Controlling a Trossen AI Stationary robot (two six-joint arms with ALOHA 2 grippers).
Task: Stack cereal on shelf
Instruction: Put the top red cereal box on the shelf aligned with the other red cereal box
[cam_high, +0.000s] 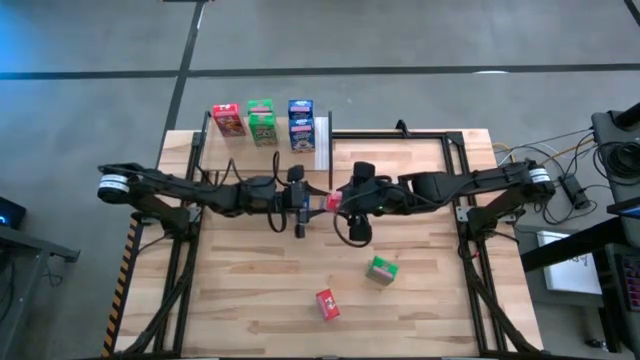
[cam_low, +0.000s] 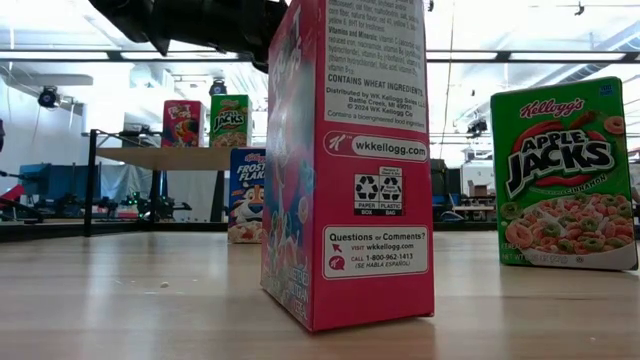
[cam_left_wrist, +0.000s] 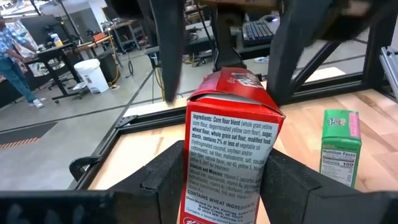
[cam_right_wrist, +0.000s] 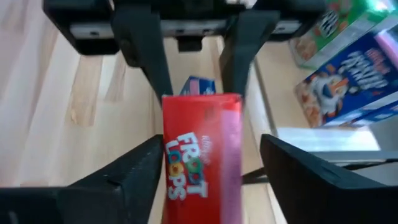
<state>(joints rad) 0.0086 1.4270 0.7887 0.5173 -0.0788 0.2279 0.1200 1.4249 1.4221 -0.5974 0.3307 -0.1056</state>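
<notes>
Midway across the wooden tabletop, toward its back edge, both arms meet over one small red printed-cardboard Froot Loops box held in the air between them. The left gripper is clenched on the box's two broad sides, as its own wrist view shows. The right gripper has its fingers spread wide on either side of the same box, with a clear gap on at least one side, so it looks released and the box seems to have passed to the left arm.

At the back edge stands the light wooden shelf with its white end strip; a red box, a green box and blue boxes already sit there. Near the front edge lie a loose green Apple Jacks box and another red box.

The held box is probably very light, thin-walled and hollow, so it should crush or dent under a hard squeeze, and its glossy print may slip. The safest hold is likely across the broad faces near the middle, as the left gripper has it.
</notes>
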